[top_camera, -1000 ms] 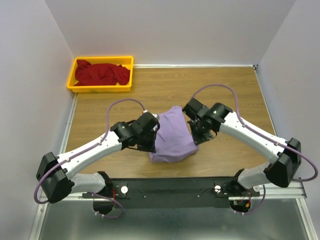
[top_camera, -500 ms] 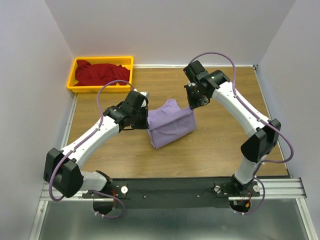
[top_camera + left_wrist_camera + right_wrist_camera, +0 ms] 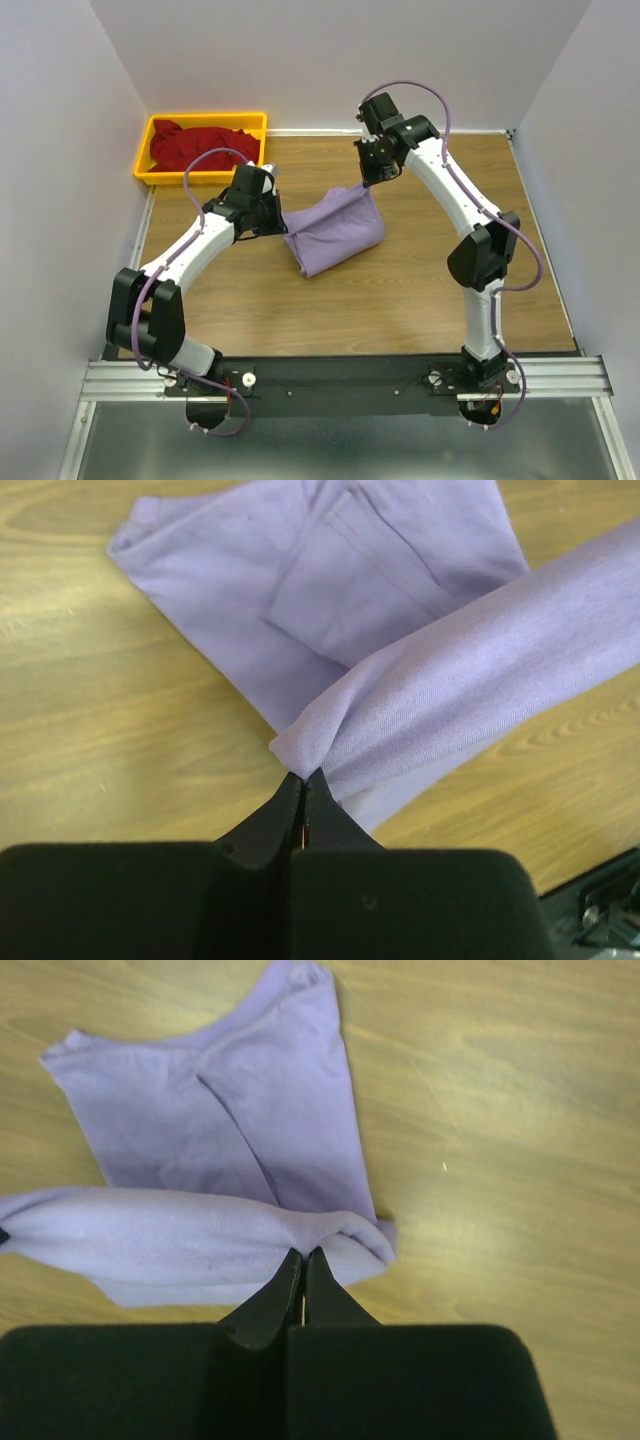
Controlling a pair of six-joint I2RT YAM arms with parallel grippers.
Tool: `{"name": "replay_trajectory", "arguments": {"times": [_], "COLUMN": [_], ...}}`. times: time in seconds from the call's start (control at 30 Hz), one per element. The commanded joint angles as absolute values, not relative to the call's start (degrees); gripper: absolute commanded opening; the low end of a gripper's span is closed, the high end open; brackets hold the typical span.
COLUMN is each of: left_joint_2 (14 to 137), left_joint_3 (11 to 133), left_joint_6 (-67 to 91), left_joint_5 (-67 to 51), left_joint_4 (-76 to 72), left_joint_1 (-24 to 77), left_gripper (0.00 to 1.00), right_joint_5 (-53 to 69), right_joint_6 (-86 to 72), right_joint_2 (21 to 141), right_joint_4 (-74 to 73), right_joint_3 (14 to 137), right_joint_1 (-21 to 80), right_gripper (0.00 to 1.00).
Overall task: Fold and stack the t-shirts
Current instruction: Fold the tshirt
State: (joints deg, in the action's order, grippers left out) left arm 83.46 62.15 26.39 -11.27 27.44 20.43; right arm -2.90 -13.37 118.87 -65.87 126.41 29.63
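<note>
Two t-shirts | lavender t-shirt (image 3: 335, 235): mid-bench (image 3: 420, 290), both jaws pinched shut on its raised edge, just carried toward 12 o'clock, fold underway | dark red t-shirt (image 3: 200, 147): yellow bin (image 3: 200, 178), 10 o'clock, untouched

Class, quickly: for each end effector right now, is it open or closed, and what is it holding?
Left end effector: closed, pinching an edge of the lavender t-shirt.
Right end effector: closed, pinching the same lavender t-shirt.
</note>
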Motion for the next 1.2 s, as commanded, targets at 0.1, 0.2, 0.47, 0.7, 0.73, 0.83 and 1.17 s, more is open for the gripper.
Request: {"name": "replay_trajectory", "arguments": {"times": [0.1, 0.2, 0.47, 0.7, 0.73, 0.83, 1.17], "left_joint_2": [90.3, 93.2, 100.5, 102.6, 101.4, 97.6, 79.2], "left_joint_3": [62.9, 62.9, 65.1, 66.4, 66.0, 64.6, 56.8], "left_joint_6": [24.1, 24.3, 24.3, 25.9, 26.1, 26.8, 28.5], "left_joint_5": [-12.3, -12.0, -8.3, -6.9, -5.9, -3.2, -3.2], "left_joint_4": [22.1, 18.9, 13.7, 13.9, 13.9, 14.4, 10.1], "left_joint_1": [16.0, 14.4, 12.9, 12.8, 12.8, 12.8, 15.9], "left_gripper": [0.00, 0.00, 0.00, 0.03, 0.11, 0.41, 0.49], "right_joint_5": [1.3, 1.9, 1.9, 2.9, 2.9, 2.4, 7.2], "right_joint_6": [-11.3, -11.1, -11.3, -11.3, -11.3, -11.4, -16.1], "right_joint_2": [127.2, 128.6, 131.4, 133.2, 132.7, 129.7, 110.3], "right_joint_4": [-57.1, -52.7, -40.9, -38.7, -38.5, -37.6, -22.0], "right_joint_3": [130.3, 127.3, 123.1, 121.4, 121.1, 119.0, 94.2], "right_joint_1": [26.8, 26.4, 25.6, 24.8, 24.8, 24.8, 21.2], "right_gripper": [0.01, 0.01, 0.01, 0.24, 0.28, 0.36, 0.41]}}
